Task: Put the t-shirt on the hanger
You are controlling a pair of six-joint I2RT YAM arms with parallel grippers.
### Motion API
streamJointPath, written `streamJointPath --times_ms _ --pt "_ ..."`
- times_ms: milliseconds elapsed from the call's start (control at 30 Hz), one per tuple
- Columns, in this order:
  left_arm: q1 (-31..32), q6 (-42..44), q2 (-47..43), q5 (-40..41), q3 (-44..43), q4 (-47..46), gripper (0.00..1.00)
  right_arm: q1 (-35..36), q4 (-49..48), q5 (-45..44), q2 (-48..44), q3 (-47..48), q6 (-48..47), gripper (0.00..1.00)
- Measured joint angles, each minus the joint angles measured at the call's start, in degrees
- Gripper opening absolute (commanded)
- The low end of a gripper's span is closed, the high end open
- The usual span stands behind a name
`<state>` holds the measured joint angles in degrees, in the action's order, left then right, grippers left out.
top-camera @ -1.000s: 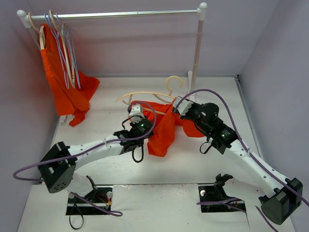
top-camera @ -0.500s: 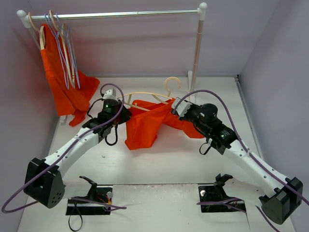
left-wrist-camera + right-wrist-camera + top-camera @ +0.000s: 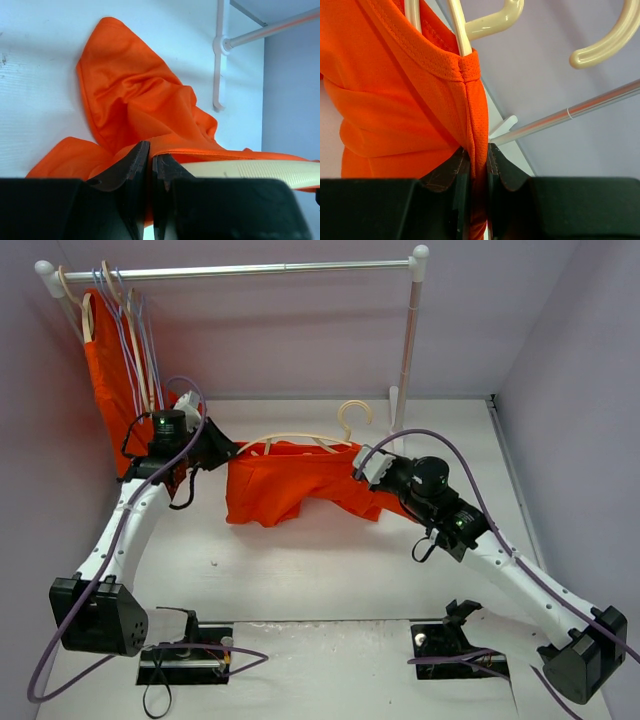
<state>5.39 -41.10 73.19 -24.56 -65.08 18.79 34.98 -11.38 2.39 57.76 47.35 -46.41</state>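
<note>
Pale worktop [image 3: 330, 570] and lilac walls, with a clothes rail [image 3: 240, 270] at the back.

From above: drags the t-shirt [image 3: 290, 485] leftward with the left pincer [image 3: 222, 452], far out from the bunched heap of a second ago and now near a second orange garment [image 3: 105, 380] hung on the rail. Spreads the cloth wide along the cream hanger [image 3: 300, 438], high over the worktop between both arms. Anchors the other end with the right pincer [image 3: 362, 465], unmoved.

Through the left wrist: clenched on an orange hem, with the hanger's arm just to the right.

Through the right wrist: clamped on a seamed edge of fabric, below the hanger's hook.

Probably means an opened-out shirt, ready for working the hanger deeper toward a shoulder.
</note>
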Motion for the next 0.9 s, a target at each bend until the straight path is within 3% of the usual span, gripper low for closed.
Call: streamJointPath --times_ms 233,600,900 --pt "-1.1 4.1 3.3 -3.8 -6.2 5.2 0.08 0.0 -0.8 -0.5 -1.1 0.0 -1.0 0.0" --pt "-7.6 8.4 3.2 -10.9 -7.7 10.1 0.09 0.8 0.2 -1.1 -0.7 0.0 -3.3 0.0" --pt "-8.8 12.6 1.9 -16.3 -11.7 10.9 0.09 1.1 0.2 -2.3 -0.3 0.0 -4.7 0.0"
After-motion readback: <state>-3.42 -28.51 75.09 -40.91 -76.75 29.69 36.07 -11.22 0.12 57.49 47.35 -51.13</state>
